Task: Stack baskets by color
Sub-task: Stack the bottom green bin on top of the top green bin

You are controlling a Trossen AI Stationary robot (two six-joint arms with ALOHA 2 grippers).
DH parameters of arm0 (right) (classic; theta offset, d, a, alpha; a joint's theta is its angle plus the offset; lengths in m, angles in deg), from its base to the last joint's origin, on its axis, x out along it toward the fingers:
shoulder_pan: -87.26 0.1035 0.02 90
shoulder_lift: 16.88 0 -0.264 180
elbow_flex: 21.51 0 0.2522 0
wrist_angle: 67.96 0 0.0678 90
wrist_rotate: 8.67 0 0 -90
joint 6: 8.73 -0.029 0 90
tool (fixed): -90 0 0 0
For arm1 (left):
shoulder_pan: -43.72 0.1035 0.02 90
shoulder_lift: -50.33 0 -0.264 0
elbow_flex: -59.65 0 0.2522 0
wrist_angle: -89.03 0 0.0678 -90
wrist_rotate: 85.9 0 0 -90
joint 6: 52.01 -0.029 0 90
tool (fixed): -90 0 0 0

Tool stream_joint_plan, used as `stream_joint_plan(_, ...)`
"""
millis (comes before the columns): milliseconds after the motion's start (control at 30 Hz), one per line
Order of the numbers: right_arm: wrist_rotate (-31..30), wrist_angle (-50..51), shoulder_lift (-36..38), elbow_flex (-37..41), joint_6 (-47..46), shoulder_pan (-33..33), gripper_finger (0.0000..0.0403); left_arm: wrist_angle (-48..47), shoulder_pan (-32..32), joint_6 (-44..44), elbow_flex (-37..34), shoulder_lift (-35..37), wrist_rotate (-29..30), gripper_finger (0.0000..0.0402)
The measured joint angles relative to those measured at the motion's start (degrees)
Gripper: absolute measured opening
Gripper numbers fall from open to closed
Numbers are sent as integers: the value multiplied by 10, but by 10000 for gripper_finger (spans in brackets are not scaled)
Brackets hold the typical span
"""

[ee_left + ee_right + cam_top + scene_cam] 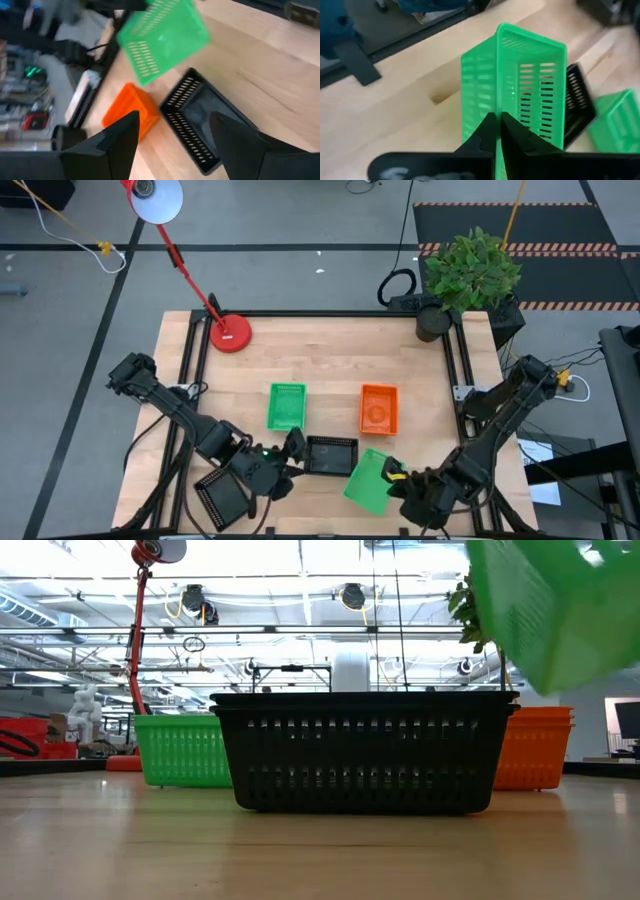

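A green basket [287, 406] and an orange basket [378, 408] stand upright on their bases mid-table. Nearer the front edge rests a black basket [330, 455]; in the low view the orange basket [535, 745] shows stacked rims. My right gripper [395, 475] is shut on a second green basket [368, 480], which is tilted above the table's near right part. My left gripper [293, 448] hovers open just left of the black basket [200, 120], touching nothing. My right gripper pinches the green basket's wall [506, 102] between its two shut fingers, close to an upright corner. The fingers slant down from the table's near right side. The basket [550, 610] is lifted clear of the table and tilted, its far end pointing away from the gripper.
A red lamp base [231, 334] stands at the far left and a potted plant [468, 275] at the far right corner. A black mesh basket [222, 498] lies by the left arm near the front left edge. Bare wood shows between the baskets and the far edge.
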Motion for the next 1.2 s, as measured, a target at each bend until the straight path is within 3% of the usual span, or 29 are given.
stream_joint_plan(167,-3,-36,22,0,77,-17,0,68,1,-90,-49,0,-41,243)
stream_joint_plan(367,3,-95,36,0,175,-49,0,177,4,-188,-102,-1,-46,243)
stream_joint_plan(800,182,-186,36,0,311,-146,0,238,33,-238,-119,-1,-138,243)
stream_joint_plan(967,213,-194,36,0,339,-168,0,254,44,-257,-119,-1,-182,242)
stream_joint_plan(1200,256,-195,36,0,347,-186,0,266,66,-258,-119,0,-250,171)
